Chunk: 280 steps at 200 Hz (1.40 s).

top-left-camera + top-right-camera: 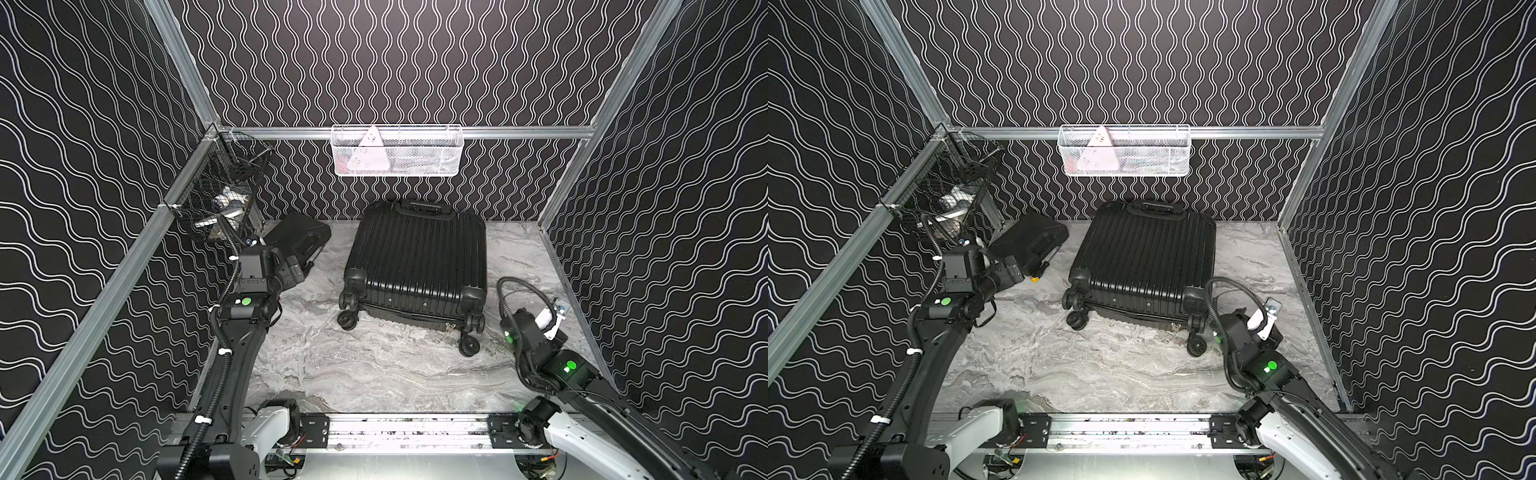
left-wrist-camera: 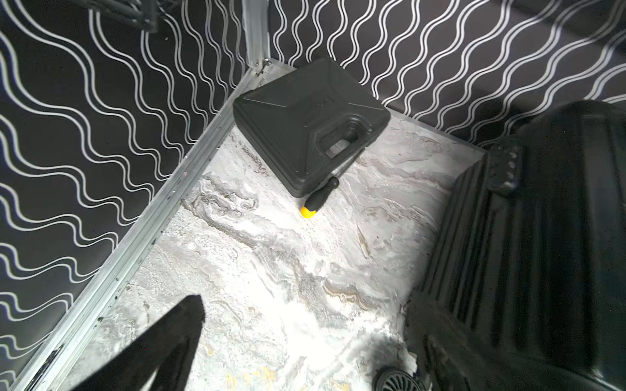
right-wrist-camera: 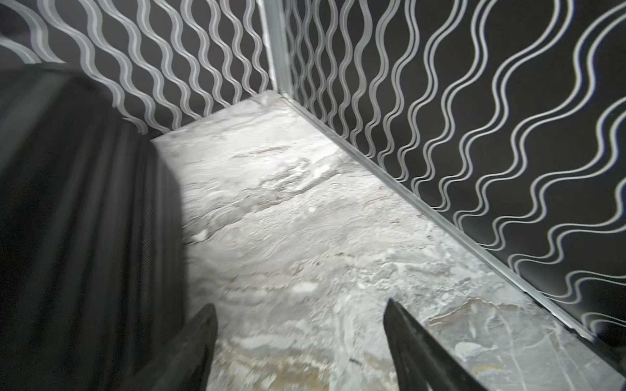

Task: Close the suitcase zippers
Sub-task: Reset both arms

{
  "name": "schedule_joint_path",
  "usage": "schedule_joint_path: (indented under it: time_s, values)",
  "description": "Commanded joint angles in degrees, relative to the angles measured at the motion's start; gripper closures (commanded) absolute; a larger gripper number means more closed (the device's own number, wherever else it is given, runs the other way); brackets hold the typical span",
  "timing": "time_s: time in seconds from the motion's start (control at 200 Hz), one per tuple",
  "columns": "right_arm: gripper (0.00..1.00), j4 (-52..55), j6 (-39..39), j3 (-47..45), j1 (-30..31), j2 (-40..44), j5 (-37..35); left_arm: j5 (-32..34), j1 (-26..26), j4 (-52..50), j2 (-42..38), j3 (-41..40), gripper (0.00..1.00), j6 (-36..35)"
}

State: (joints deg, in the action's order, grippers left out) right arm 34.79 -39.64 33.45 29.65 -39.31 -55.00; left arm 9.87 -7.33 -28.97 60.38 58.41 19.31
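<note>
The suitcase (image 1: 417, 257) lies flat on the table (image 1: 374, 365), shells together, wheels toward the robot. The zippers (image 1: 449, 327) show their pulls at the wheel end, by the right-hand wheels. The seam there looks closed, though it is too dark to be sure. The left gripper (image 1: 296, 270) and right gripper (image 3: 299, 304) hang released and empty, one on either side.

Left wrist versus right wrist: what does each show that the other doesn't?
Left wrist only: the flat black plastic case, a yellow-capped screwdriver beside it, and one wheel of the suitcase. Right wrist only: the right hand, fingers apart over the marble tabletop, holding nothing. Both: the suitcase's ribbed shell and the tabletop.
</note>
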Motion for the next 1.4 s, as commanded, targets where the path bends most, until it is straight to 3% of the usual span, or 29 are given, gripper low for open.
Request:
schedule_joint_path:
  time_s: [0.0, 0.08, 0.18, 0.38, 0.616, 0.836, 1.036, 1.251, 1.326, 1.396]
  values:
    - [0.21, -13.00, 12.72, 0.47, -11.70, -2.97, 14.05, 3.33, -1.12, 4.21, 0.26, -1.67, 0.01, -1.60]
    - [0.20, -16.21, 14.27, 1.03, -20.93, -6.90, 21.94, 4.26, -2.54, 6.38, -0.02, -4.29, 0.01, -0.44]
    - [0.20, -22.73, 14.88, -0.27, -28.03, -11.30, 25.61, 5.69, -2.78, 11.00, -1.46, -9.64, 0.01, 3.25]
    - [0.18, -37.12, 19.18, -3.60, -31.69, -19.45, 24.94, 5.14, -2.73, 24.79, -6.04, -23.97, 0.01, 5.44]
    - [0.17, -53.43, 22.83, -10.08, -33.16, -23.78, 25.74, 3.18, -2.75, 47.47, -6.79, -38.61, 0.01, -2.74]
    - [0.17, -64.85, 26.10, -13.94, -33.26, -26.06, 33.38, -8.15, -2.69, 67.92, 1.65, -44.44, 0.01, -7.62]
    - [0.16, -72.32, 27.84, -13.83, -33.32, -33.41, 37.95, -16.83, -2.76, 86.06, 14.82, -46.44, 0.01, -11.29]
    - [0.16, -88.29, 30.53, -17.68, -33.34, -41.05, 41.00, -22.68, -2.60, 107.17, 31.15, -48.24, 0.01, -12.00]
    - [0.16, -88.75, 31.51, -16.65, -33.34, -42.63, 43.08, -23.79, -2.08, 109.81, 33.99, -47.77, 0.01, -12.62]
    - [0.14, -85.86, 31.27, -15.15, -33.34, -43.56, 45.56, -21.79, -0.94, 105.49, 32.35, -46.84, 0.01, -13.86]
